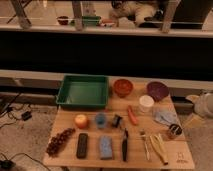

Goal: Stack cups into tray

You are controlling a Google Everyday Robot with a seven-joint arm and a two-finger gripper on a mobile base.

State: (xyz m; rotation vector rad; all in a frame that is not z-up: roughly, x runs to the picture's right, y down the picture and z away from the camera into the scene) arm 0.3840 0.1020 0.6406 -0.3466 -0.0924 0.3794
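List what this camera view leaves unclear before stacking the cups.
Hand: at the right edge, only partly in view.
Light blue cup: too small to see inside.
Dark object beside it: too small to identify.

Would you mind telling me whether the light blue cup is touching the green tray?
Apart: the camera view shows bare table between the light blue cup and the green tray behind it. The gripper is at the right edge of the view.
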